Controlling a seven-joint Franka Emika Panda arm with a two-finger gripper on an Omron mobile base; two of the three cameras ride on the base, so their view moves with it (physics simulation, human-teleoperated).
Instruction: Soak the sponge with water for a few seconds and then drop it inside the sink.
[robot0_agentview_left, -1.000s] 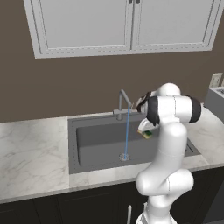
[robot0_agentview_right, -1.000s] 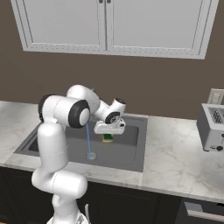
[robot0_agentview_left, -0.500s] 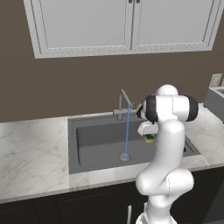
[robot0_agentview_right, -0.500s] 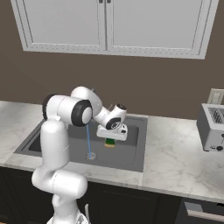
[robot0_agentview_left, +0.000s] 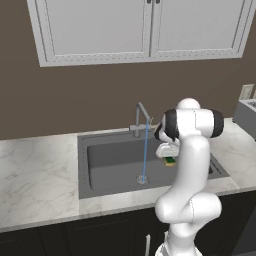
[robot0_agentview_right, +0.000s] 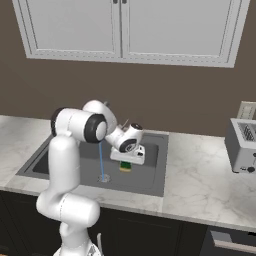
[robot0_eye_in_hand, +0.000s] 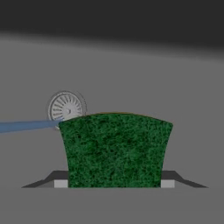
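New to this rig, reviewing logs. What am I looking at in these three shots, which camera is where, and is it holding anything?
It is a rendered kitchen with one white robot arm on a driving base. Two pictures come from cameras on the base, behind the arm to its left and right, so they show the same scene from two sides. The third comes from a camera on the hand, looking along the fingers.

The gripper is shut on the sponge, green side facing the hand camera, held over the sink. A thin stream of water runs from the faucet to the drain; the sponge hangs just beside it. A toaster stands on the marble counter.
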